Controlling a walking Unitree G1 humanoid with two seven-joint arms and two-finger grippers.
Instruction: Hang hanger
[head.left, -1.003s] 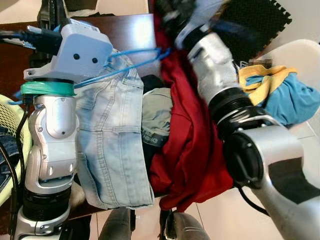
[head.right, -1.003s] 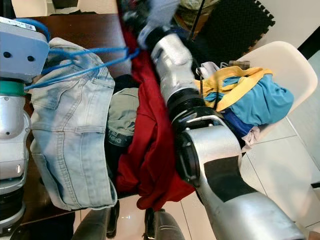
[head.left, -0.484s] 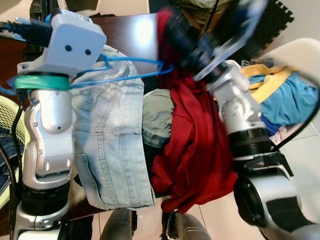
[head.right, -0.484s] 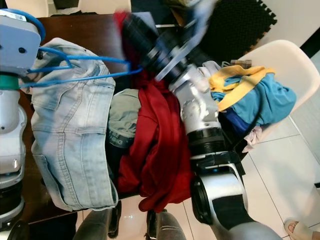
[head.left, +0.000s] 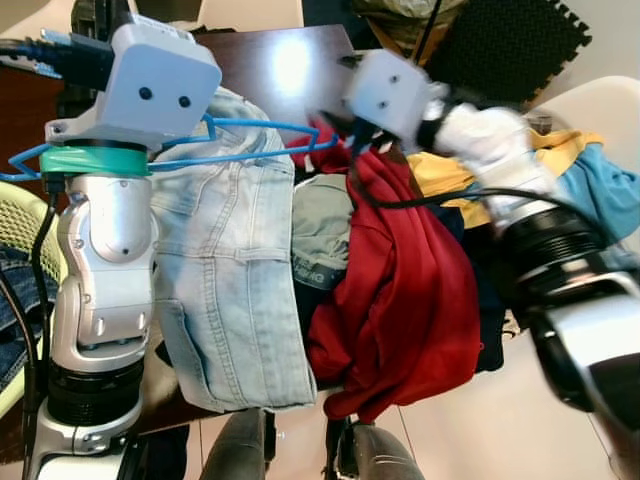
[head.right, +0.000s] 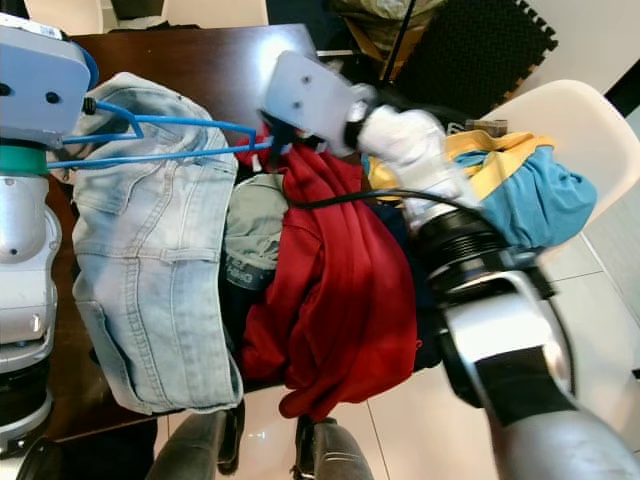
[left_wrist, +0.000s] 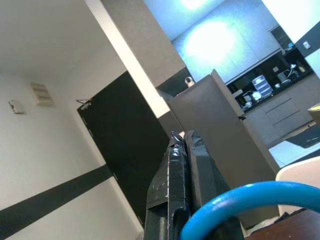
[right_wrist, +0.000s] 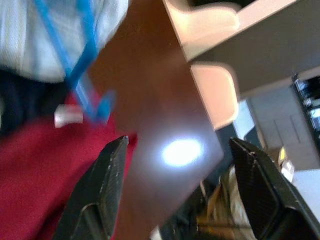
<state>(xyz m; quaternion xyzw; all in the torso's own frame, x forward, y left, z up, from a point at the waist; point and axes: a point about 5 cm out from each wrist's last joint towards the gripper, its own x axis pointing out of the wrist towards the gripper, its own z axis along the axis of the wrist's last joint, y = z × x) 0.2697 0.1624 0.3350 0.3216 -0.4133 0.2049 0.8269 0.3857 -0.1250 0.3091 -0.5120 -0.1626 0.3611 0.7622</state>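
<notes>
At upper left, the left gripper (left_wrist: 181, 145) is clamped on the blue hanger (head.left: 240, 145), which lies across the jeans (head.left: 235, 270). The right gripper (right_wrist: 185, 190), spread wide and empty, nears its tip (the red garment (head.left: 410, 300) could snag there).

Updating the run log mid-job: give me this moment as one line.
left gripper: fingers shut on blue hanger | right gripper: fingers open by hanger tip, above red garment | jeans on table
</notes>
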